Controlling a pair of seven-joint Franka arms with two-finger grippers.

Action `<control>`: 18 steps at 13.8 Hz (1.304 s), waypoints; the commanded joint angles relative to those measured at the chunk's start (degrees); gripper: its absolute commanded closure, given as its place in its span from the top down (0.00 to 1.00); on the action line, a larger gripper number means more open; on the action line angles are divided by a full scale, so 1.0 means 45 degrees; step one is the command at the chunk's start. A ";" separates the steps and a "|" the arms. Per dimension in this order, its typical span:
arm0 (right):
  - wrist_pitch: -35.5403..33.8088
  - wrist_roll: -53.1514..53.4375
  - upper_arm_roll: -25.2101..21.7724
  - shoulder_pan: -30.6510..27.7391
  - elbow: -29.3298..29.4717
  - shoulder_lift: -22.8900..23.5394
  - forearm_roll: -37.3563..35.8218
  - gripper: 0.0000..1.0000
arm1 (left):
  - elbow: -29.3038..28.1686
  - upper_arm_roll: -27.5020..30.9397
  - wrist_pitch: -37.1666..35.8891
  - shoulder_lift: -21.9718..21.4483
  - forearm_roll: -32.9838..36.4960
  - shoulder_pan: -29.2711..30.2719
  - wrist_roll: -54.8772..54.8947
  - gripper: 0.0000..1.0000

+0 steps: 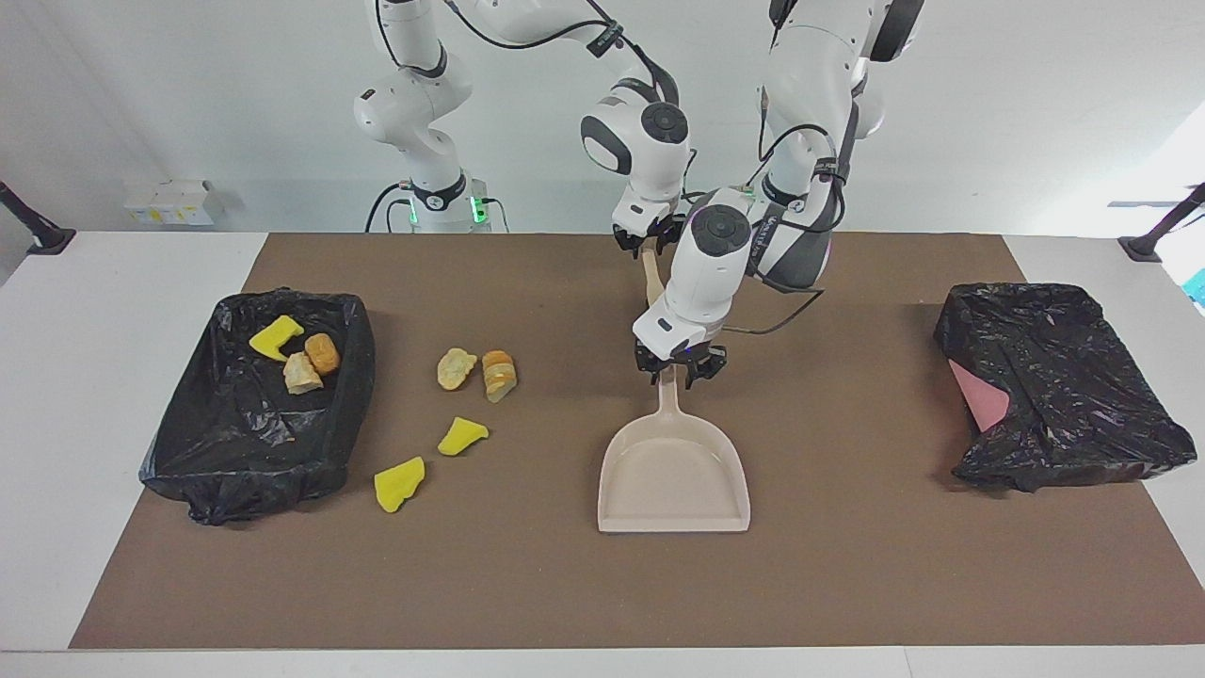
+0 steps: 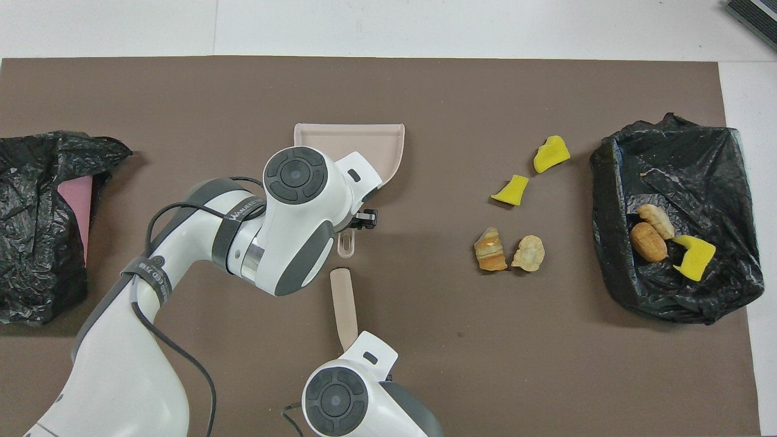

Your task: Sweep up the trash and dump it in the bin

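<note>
Fingers of the left gripper (image 1: 680, 365) are closing on the dustpan (image 1: 674, 480) handle, still open around it, low over the mat (image 1: 847, 565) near mid-desk. Right gripper (image 1: 648, 237) is sitting near the robots' edge with its fingers closing on the brush (image 2: 343, 303) handle.

Facing view is showing both grippers and their fingers; overhead view is hiding them under the wrist housings, w/ only a bit of the left one peeking out. Overhead view is showing the brush handle as a flat beige strip between the two wrists, plus the hang-hole at the end of the pan handle; facing view is hiding most of the brush.

Trash: 7 scraps. 4 are lying loose on the mat toward the right arm's end: 2 yellow chunks (image 1: 399, 483), spongy & angular, and 2 tan lumps (image 1: 499, 374), crusty, bread-like, the lumps nearer the robots. 3 more are sitting in the bin (image 1: 202, 452) at that end: 1 yellow, 2 tan.

Bin is lined w/ crinkled glossy black plastic. A 2nd bin (image 1: 1120, 443) at the left arm's end is wearing the same black plastic, pink wall showing. Pan is smooth beige plastic, flared, mouth facing away from the robots.
</note>
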 commanded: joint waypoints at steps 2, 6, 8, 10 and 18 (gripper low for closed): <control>0.0225 0.0861 0.0052 -0.0155 -0.0139 -0.0281 -0.0019 0.00 | -0.0133 0.0169 0.0129 -0.0066 0.0181 -0.0187 -0.0145 0.00; -0.0474 0.1079 0.0013 -0.0817 -0.0296 -0.1488 -0.0175 0.00 | -0.0172 0.0169 0.0325 -0.0066 0.0181 -0.0148 -0.0087 0.38; -0.1703 0.1409 0.0013 -0.1441 -0.0296 -0.2270 -0.0389 0.00 | -0.0212 0.0169 0.0130 -0.0085 0.0181 -0.0187 -0.0106 0.00; -0.2486 0.1839 0.0013 -0.1736 -0.0820 -0.3225 -0.0760 0.00 | -0.0056 0.0189 0.0130 -0.0143 0.0181 -0.0109 -0.0029 0.00; -0.3872 0.2115 0.0052 -0.4995 -0.2679 -0.4754 -0.2342 0.00 | 0.0101 0.0326 -0.2678 -0.1841 0.0201 0.1139 0.5684 0.00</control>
